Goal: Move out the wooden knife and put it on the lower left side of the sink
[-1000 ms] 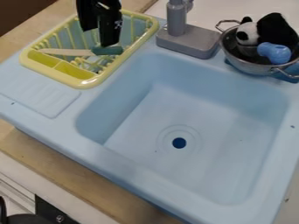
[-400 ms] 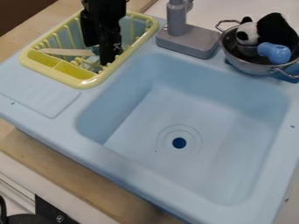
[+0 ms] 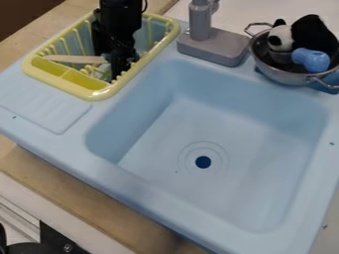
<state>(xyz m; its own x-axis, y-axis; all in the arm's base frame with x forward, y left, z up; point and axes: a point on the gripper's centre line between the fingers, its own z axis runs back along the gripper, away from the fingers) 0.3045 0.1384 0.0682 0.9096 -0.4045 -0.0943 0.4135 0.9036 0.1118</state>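
The black gripper (image 3: 119, 69) hangs down into the yellow dish rack at the upper left, over the knife's green handle. The wooden knife (image 3: 74, 58) lies across the rack, its pale blade pointing left and its handle mostly hidden behind the gripper. Whether the handle is held cannot be told. The light blue sink (image 3: 218, 134) takes up the middle and right, and its ribbed drainboard (image 3: 45, 106) lies below the rack.
The yellow dish rack (image 3: 99, 93) stands at the sink's upper left corner. A grey faucet (image 3: 212, 45) rises behind the basin. At the upper right, a metal pot (image 3: 285, 76) holds a panda toy (image 3: 281, 37) and a blue object (image 3: 311, 59).
The gripper has come down into the rack and now covers the knife's green handle, which showed one second ago. The knife's blade has stayed in place.
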